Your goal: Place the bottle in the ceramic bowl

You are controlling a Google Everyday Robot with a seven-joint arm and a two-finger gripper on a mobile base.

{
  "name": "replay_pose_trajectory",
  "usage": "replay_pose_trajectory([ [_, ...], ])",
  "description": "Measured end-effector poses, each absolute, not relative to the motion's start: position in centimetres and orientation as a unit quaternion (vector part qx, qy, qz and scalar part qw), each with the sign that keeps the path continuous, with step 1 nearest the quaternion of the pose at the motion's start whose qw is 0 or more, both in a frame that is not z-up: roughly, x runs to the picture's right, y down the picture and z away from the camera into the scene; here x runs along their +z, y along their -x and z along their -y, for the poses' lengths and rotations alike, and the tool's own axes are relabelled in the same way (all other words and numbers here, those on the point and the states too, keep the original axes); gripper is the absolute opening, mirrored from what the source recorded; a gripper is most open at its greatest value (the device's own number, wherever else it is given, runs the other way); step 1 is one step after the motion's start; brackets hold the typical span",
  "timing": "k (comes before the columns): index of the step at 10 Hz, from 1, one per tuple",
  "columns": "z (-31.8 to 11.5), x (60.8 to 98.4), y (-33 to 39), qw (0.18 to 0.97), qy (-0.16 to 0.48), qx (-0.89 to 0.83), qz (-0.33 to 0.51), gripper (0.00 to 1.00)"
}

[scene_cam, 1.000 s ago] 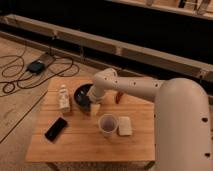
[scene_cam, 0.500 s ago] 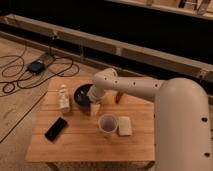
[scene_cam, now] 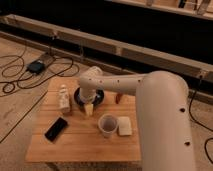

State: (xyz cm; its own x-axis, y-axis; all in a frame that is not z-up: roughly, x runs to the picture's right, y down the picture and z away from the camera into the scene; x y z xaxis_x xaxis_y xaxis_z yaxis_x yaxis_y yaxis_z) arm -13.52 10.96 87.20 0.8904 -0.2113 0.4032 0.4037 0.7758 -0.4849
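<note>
Bottle [scene_cam: 64, 99] upright beside the ceramic bowl, not yet inside it

The cream-white bottle stands on its own base on the left part of the wooden table [scene_cam: 85, 146]. Nothing grips it. Just to its right sits the ceramic bowl [scene_cam: 98, 98], dark and shallow, with a narrow strip of bare wood between the two.

My arm [scene_cam: 125, 84] reaches in from the right and bends down over the bowl, hiding much of it. My gripper [scene_cam: 89, 108] hangs at the bowl's near rim, a pale shape pointing down at the tabletop. I cannot tell whether my jaws are released or clenched, and I can make out nothing held in them.

I judge that the bottle stands free because the pick-up has not happened, so the grasp is the step in hand. My gripper is near the bottle, on its right, so it would need to move left to meet it. The bowl is close, so the carry should be short. A narrow upright bottle could tip if nudged from the side.

Toward the front edge stands a pale cup [scene_cam: 107, 125] with a dark inside. A flat white block [scene_cam: 124, 126] lies just beside it on the right. A black slab [scene_cam: 56, 128] lies at the front left. A small reddish object [scene_cam: 118, 97] sits right of the bowl. Cables [scene_cam: 20, 85] trail over the floor.
</note>
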Motion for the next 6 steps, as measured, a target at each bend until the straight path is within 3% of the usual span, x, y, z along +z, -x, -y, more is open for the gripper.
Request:
replay_pose_trajectory([
  [6,-9.3,85.3,23.1,0.905,0.272,-0.268,0.188,0.80],
])
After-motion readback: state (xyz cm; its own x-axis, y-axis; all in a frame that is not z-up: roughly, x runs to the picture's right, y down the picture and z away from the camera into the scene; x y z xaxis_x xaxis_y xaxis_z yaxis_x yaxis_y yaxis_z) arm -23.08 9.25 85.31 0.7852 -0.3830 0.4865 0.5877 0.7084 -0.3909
